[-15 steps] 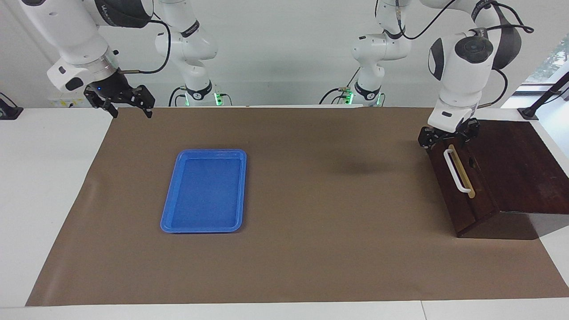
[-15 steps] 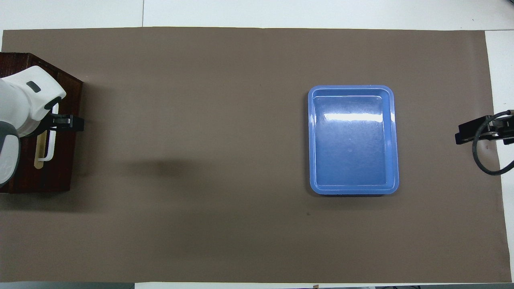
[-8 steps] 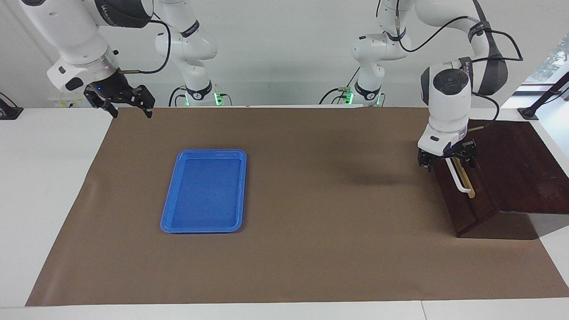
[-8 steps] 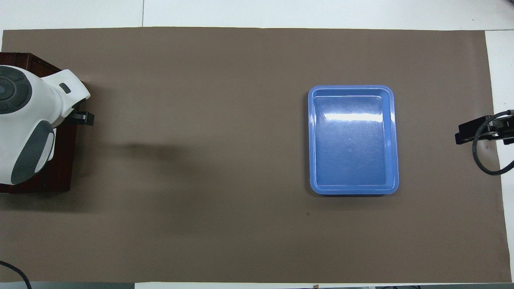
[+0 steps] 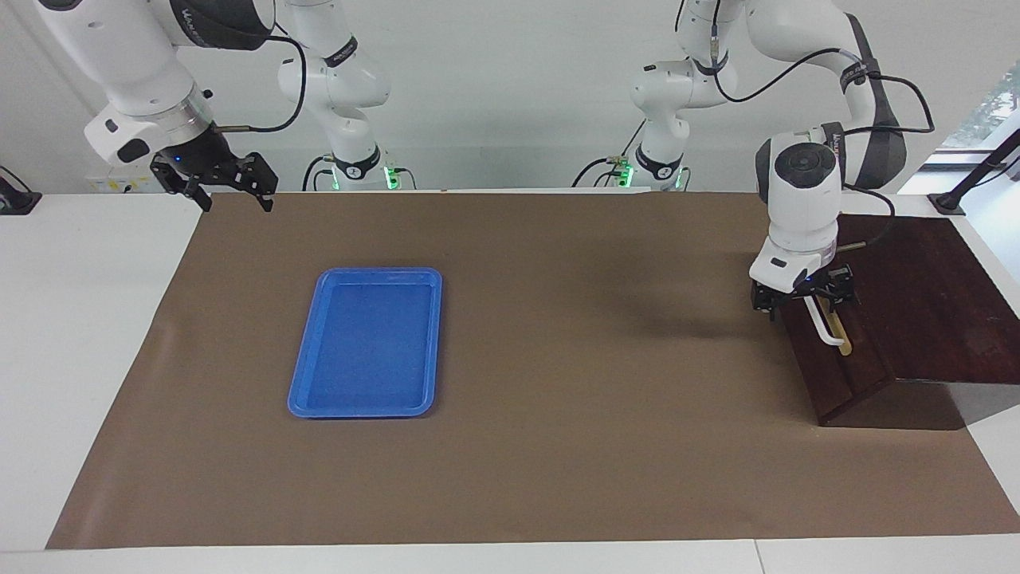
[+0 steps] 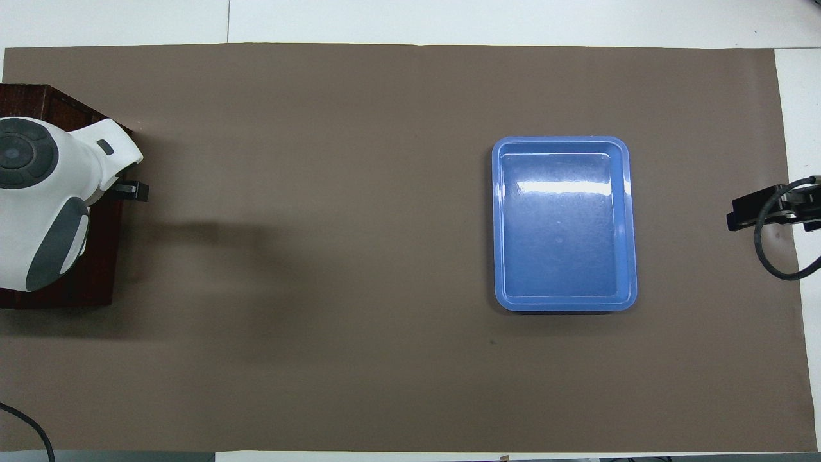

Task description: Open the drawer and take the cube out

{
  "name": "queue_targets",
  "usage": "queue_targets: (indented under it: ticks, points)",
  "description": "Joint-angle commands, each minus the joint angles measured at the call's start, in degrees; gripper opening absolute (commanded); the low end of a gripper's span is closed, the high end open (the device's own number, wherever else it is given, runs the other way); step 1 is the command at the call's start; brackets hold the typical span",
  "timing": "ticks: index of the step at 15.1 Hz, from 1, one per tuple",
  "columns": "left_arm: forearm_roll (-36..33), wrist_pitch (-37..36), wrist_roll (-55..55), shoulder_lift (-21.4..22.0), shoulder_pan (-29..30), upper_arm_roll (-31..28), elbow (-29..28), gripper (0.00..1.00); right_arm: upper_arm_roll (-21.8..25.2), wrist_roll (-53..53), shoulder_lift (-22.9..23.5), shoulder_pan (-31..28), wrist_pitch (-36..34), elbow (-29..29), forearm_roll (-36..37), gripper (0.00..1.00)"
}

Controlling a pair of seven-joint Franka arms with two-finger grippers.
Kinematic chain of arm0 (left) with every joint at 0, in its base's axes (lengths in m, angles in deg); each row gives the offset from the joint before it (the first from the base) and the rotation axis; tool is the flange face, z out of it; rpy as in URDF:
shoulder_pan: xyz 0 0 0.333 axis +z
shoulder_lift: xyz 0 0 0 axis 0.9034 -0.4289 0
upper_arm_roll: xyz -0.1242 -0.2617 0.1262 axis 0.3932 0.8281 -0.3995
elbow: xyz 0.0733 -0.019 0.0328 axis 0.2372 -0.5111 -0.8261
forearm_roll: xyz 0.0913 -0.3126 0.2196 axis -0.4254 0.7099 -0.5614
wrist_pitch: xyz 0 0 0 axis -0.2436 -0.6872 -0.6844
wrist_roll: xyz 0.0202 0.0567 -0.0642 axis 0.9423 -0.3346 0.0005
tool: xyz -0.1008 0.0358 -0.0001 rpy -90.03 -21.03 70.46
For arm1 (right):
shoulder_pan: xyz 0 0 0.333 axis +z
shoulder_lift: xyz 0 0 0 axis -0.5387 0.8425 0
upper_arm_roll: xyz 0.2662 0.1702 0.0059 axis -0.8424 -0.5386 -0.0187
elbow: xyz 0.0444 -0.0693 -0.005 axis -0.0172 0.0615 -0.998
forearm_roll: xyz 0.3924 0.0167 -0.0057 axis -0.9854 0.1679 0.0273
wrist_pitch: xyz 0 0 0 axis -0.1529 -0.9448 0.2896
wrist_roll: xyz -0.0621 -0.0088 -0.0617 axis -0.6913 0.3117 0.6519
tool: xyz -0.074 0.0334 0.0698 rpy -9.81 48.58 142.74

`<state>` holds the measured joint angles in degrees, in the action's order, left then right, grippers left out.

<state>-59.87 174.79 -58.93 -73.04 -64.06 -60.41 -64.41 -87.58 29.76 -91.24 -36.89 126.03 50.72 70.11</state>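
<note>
Two containers on the brown mat (image 5: 558, 446). First, a blue tray (image 5: 365, 343), flat and shallow, nothing in it, lying toward the right arm's end of the table with bare mat on all four sides. Second, a dark wooden box (image 5: 916, 311) at the left arm's end, overlapping the mat's edge; its drawer (image 5: 829, 367) is closed, so the interior and the cube are hidden. White bar handle (image 5: 825, 331) on a tan strip across the drawer front. Left gripper (image 5: 802, 301), fingers spread apart, sits down at the handle's end nearer the robots; whether it touches cannot be told. Right gripper (image 5: 231, 195), fingers apart, holding nothing, waits above the middle of the mat's edge at its own end. Wide open mat lies between tray and box.
</note>
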Motion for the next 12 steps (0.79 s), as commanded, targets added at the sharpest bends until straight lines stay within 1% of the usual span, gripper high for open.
queue_targets:
  ticks: [1,5,12]
  points:
    - [-1.4,2.2,1.0,-0.7,0.5,-1.0,-0.8,1.0,-0.3,-1.3,-1.0,-0.4,-0.4,1.0,0.6,1.0]
    - [-1.6,2.2,2.6,-1.7,0.4,-1.0,-1.7,1.0,-0.3,-1.3,-1.0,-0.4,-0.4,1.0,0.6,1.0]
    - [-1.6,1.3,2.8,-1.7,-0.5,-0.6,-2.0,1.0,-0.3,-1.3,-1.0,-0.4,-0.4,1.0,0.6,1.0]
